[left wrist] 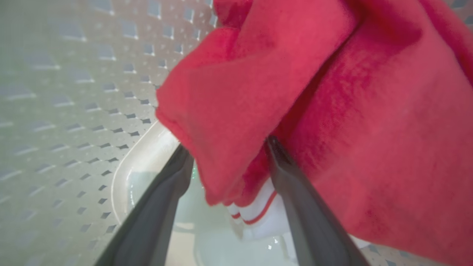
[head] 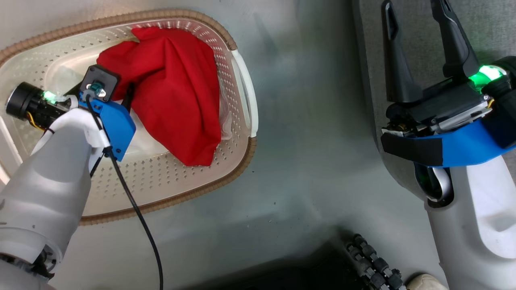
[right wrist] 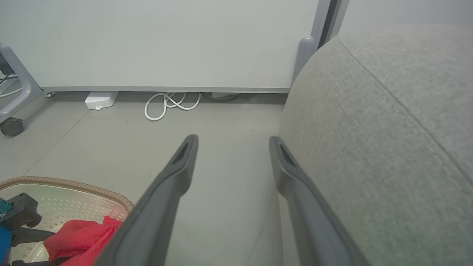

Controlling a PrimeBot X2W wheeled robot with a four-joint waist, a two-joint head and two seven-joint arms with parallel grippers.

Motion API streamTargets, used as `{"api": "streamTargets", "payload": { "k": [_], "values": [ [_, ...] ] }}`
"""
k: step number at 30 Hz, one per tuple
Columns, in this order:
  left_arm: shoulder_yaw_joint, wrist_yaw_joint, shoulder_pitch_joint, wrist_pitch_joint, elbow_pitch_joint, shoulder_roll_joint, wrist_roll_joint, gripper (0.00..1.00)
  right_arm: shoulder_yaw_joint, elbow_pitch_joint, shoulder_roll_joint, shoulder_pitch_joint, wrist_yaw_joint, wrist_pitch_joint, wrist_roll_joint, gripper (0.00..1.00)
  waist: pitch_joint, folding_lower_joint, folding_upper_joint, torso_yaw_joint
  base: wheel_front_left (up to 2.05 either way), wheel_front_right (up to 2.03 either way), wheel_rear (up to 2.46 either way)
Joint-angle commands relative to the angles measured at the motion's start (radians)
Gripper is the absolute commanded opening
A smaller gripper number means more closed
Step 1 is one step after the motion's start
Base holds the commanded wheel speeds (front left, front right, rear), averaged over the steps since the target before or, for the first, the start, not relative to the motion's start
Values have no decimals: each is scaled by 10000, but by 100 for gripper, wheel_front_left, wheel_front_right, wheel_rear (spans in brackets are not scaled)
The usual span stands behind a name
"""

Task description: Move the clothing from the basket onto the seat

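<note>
Light, floppy red clothing (head: 173,92) slumps by the basket (head: 169,177) handle edge; left gripper (left wrist: 228,145), jaws apart, straddles a fold (likely the best pinch point).

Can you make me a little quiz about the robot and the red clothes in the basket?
1. Pick one: where is the clothing? A) in the basket B) on the seat C) held up in the air
2. True or false: the right tool grips the clothing.
3. Fill in: the left tool has its jaws ____, with a fold of clothing between them.

Key
1. A
2. False: it is open and holds nothing, beside the seat.
3. open
</note>
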Motion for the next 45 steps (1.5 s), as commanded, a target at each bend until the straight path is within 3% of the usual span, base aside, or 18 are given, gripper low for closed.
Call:
{"api": "streamTargets", "payload": {
  "k": [1, 3, 4, 6, 18, 28, 32, 36, 45],
  "values": [
    [-68, -17, -194, 62, 44, -36, -25, 100, -30, -70, -44, -71, 1, -8, -75, 100, 103, -1, 0, 4, 0, 0, 0],
    [-146, -17, -330, 43, 72, -113, -48, 100, -65, -65, -97, -27, 1, -8, -78, 100, 158, -1, 0, 38, 0, 0, 0],
    [-195, -17, -362, 58, 88, -148, -70, 47, -91, -70, -122, -9, 1, -8, -83, 100, 174, -1, 0, 63, 0, 0, 0],
    [-300, -17, -419, -6, 110, -210, -109, 0, -137, -75, -156, 17, 1, -8, -79, 100, 188, -1, 0, 113, 0, 0, 0],
    [-769, -17, -115, -348, -177, -668, -637, 0, -235, 56, -282, 36, 1, -8, -169, 100, -184, -1, 0, 519, 0, 0, 0],
    [-1227, -15, 403, -795, -1478, -761, -1425, 0, -462, 349, -472, 374, 1, -8, -104, 100, -1233, -1, 0, 1059, 0, 0, 0],
    [-1157, -15, 699, -794, -2343, -657, -1268, 0, -535, 513, -551, 562, 1, -8, -105, 100, -1787, -1, 0, 1285, 0, 0, 0],
    [-797, -15, 1155, -798, -3222, -531, -938, 0, -612, 683, -605, 845, 1, -8, -111, 100, -2406, -1, 0, 1508, 0, 0, 0],
    [1090, 191, 2986, -801, -5540, -543, 298, 0, -769, 1054, -668, 1629, 1, -10, -43, 100, -4200, -1, 0, 2002, 0, 0, 0]
  ]
}}
